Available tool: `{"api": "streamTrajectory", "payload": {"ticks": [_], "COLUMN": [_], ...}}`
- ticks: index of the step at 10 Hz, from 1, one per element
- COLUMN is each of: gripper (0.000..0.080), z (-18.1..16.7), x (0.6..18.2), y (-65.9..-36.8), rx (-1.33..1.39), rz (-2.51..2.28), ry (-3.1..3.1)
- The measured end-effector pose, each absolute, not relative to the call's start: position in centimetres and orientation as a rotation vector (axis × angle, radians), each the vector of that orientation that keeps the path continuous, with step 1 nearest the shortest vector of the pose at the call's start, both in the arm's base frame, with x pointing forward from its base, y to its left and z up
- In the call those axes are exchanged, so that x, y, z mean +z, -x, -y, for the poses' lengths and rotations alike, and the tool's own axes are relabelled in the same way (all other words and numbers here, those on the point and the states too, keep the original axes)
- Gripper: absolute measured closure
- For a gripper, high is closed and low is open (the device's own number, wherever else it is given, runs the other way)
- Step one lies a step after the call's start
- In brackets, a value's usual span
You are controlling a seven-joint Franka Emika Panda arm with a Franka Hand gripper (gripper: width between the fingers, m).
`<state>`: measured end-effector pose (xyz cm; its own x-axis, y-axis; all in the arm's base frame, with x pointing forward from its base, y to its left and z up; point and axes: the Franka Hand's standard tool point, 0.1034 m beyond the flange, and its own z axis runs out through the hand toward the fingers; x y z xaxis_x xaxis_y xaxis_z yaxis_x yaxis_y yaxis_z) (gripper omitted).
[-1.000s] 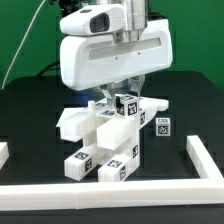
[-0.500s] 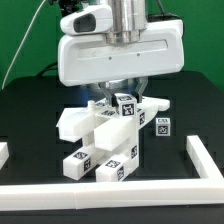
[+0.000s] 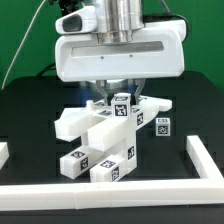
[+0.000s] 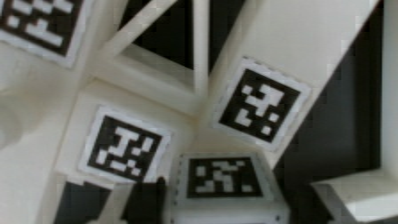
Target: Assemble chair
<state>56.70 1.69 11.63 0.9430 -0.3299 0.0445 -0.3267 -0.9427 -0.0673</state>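
The chair parts stand joined as one white cluster point(image 3: 98, 132) at mid table: a flat slab, a cross-braced frame point(image 4: 169, 45) and bars with black-and-white tags. A short upright tagged leg bar point(image 3: 122, 104) rises from its top. My gripper point(image 3: 118, 92) hangs straight above it, its large white body clear above the cluster. In the wrist view the dark fingers point(image 4: 164, 196) sit tight on either side of this leg bar point(image 4: 222, 178), so my gripper point(image 4: 224, 205) is shut on it.
A small tagged white piece point(image 3: 162, 125) lies to the exterior view's right of the cluster. Low white border rails run along the front point(image 3: 110, 197) and the right point(image 3: 205, 158), with a stub at the left edge point(image 3: 3, 152). The table is black.
The gripper body has turned about its vertical axis and now shows wider toward the exterior view's right. The leg bar has turned with it, and the cluster stays nearly where it was.
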Motion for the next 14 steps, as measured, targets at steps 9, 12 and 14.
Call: {"api": "streamTrajectory", "payload": {"ticks": [9,12,14], "gripper": [0.0514,0.0514,0.0514], "z": [-1.85,-2.07,-2.10], "x": [11.80,11.80,11.77], "y": [-56.95,-56.95,-56.93], "rx": [-0.057,-0.039,-0.039], "rz": [-1.288,-1.505,-1.498], "ry": [2.763,2.637,2.642]}}
